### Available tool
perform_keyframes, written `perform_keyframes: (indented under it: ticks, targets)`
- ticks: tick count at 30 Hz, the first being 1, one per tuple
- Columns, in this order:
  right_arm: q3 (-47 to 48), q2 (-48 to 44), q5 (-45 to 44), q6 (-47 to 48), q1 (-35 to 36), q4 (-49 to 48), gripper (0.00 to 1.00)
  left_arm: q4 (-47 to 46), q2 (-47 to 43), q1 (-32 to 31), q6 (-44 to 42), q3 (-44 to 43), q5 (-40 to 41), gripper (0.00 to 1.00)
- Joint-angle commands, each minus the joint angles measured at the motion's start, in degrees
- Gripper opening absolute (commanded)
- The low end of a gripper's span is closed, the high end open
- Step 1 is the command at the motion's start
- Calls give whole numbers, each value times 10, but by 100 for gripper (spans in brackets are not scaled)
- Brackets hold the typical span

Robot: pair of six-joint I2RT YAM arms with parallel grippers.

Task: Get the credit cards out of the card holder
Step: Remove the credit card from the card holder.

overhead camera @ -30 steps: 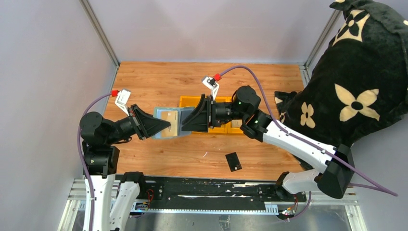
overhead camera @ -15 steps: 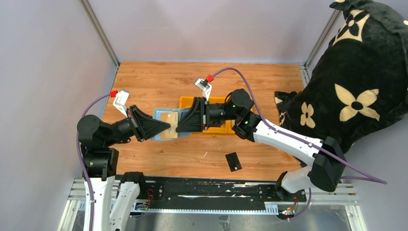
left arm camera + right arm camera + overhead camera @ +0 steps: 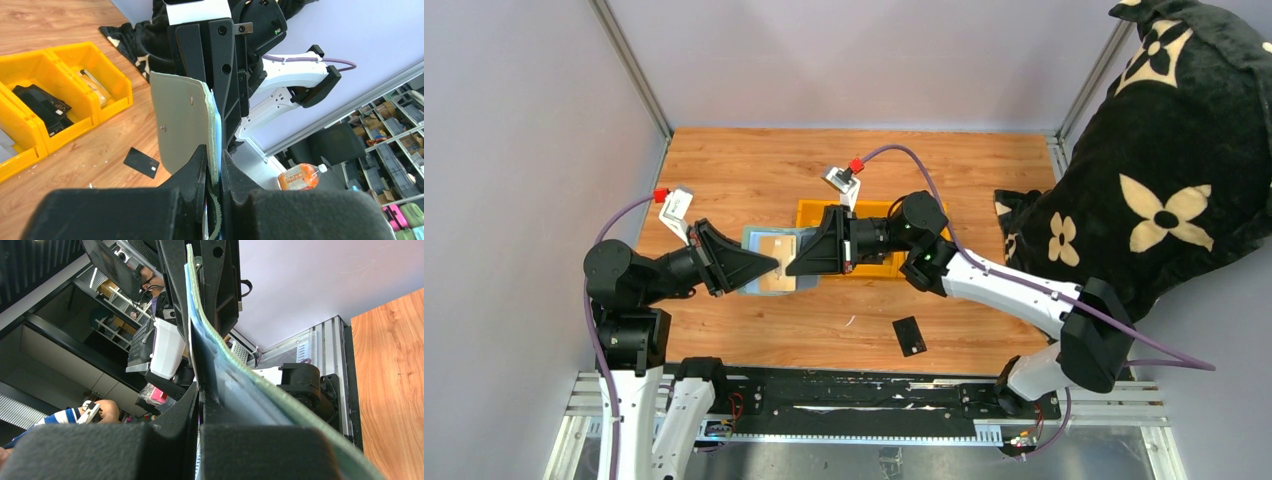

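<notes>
While the left gripper clamps the card holder by its edge, the right gripper is pinched shut on the gold card in it. One black card lies on the table.

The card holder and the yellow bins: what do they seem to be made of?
The card holder looks like matte, pale grey-green leather or imitation leather: it bends, and it has two small metal studs and a rough edge. The yellow bins look like smooth moulded plastic, with rigid, slightly glossy walls.
</notes>
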State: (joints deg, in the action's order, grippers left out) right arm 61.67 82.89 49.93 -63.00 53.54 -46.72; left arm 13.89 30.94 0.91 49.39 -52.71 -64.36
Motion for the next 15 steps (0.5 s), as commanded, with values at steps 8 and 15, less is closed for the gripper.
perform_keyframes:
  ticks: [8, 15]
  targets:
    - [-47, -56, 4, 24, -6, -4, 0, -27, -6, -3, 23, -14, -19, 7]
    - [-45, -56, 3, 17, -5, -14, 26, -27, -8, -3, 17, -14, -14, 0]
